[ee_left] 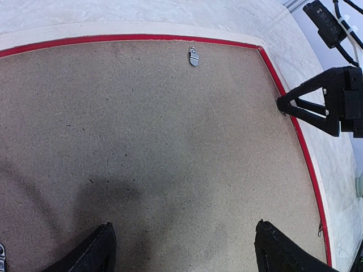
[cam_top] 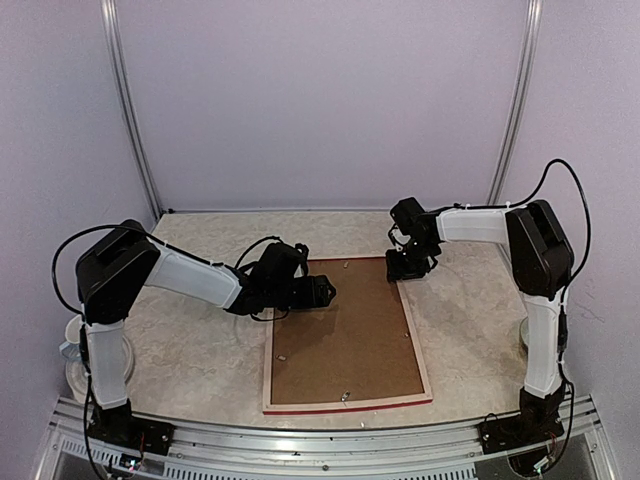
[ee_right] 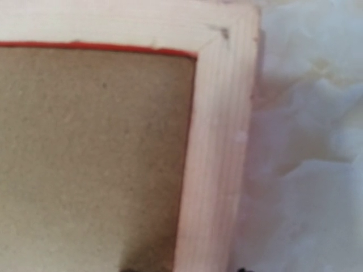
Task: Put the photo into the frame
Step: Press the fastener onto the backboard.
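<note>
- Nearest the arm bases, the frame (cam_top: 350, 404) lies flat and face down on the pale marbled table (cam_top: 190, 350). Its red outer edge shows along the near bar, and its pale wood back is turned up.
- Inside the bars sits a brown backing board (cam_top: 345, 345), filling the opening. A thin red line runs where the board meets the wood.
- A small metal tab (ee_left: 194, 56) lies on the board just beside one bar.
- Farther back on the left, the left gripper (cam_top: 325, 291) is over the board's far left corner. Its jaws stand wide apart, with nothing between them but the board below.
- At the far right corner, the right gripper (cam_top: 408, 268) is down at the frame's bar. Its blurred wrist view is filled by the pale wood corner, and only the very tips of its jaws show, so whether they are wide or narrow cannot be told.
- Behind everything stands a plain lilac wall (cam_top: 320, 100).
</note>
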You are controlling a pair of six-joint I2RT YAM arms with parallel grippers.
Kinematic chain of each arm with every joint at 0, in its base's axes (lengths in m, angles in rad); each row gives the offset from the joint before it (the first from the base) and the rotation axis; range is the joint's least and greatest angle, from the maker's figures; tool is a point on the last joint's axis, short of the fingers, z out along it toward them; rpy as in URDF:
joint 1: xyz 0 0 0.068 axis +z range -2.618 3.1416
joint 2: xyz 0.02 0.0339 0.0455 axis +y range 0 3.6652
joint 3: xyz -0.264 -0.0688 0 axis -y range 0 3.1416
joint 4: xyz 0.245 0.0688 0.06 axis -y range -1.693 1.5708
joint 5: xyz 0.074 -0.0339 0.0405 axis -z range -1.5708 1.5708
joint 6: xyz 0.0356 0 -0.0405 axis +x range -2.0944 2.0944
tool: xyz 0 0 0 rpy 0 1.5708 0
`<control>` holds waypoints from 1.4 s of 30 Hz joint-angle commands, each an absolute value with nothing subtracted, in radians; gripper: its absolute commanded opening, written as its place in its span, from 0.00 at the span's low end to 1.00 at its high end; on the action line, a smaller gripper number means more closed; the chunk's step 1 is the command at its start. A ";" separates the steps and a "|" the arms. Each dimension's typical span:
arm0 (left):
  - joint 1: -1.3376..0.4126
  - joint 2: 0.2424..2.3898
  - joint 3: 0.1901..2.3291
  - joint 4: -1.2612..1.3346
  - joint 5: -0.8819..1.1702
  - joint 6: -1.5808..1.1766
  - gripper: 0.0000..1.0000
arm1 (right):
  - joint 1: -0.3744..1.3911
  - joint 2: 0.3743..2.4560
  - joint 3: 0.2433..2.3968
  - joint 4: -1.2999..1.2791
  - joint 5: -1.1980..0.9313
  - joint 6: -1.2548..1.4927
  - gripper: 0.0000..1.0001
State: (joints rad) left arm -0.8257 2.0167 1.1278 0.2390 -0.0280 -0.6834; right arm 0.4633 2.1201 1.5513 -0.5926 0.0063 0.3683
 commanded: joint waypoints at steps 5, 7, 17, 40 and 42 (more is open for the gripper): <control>-0.826 2.010 1.101 0.181 -0.025 -0.690 0.84 | 0.449 2.115 1.546 -0.648 0.060 0.392 0.41; -0.827 2.010 1.100 0.181 -0.025 -0.690 0.84 | 0.449 2.113 1.546 -0.649 0.062 0.390 0.40; -0.827 2.010 1.097 0.184 -0.024 -0.693 0.84 | 0.449 2.105 1.545 -0.651 0.064 0.389 0.34; -0.827 2.008 1.093 0.193 -0.021 -0.698 0.84 | 0.444 2.055 1.624 -0.695 0.090 0.409 0.65; -0.827 2.008 1.091 0.193 -0.021 -0.698 0.84 | 0.443 2.067 1.632 -0.697 0.090 0.408 0.64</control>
